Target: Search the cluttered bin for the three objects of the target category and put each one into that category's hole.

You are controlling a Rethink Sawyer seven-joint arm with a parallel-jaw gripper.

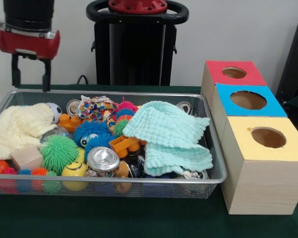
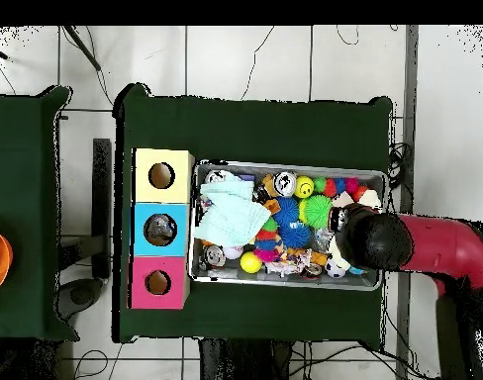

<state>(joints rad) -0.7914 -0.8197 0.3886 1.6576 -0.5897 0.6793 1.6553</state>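
Note:
The bin (image 1: 139, 190) is a wide silver wire-mesh basket full of toys; it also shows in the overhead view (image 2: 285, 165). My gripper (image 1: 31, 79) hangs open and empty above the middle of the bin's left end, its fingers (image 1: 46, 74) well above the rim. In the overhead view the arm's black head (image 2: 369, 237) covers the bin's right end and hides the gripper. A clear shiny wrinkled bit (image 1: 53, 133) peeks out beside the cream cloth (image 1: 17, 126); I cannot tell whether it is one of the plastic wads. No other wad shows plainly.
Three wooden boxes with holed tops stand beside the bin: red (image 1: 233, 73), blue (image 1: 248, 100), yellow (image 1: 268, 138). A teal cloth (image 1: 169, 134) covers the bin's right half. A silver can (image 1: 103, 159), a green spiky ball (image 1: 58, 151) and a blue spiky ball (image 1: 89, 133) lie between the cloths.

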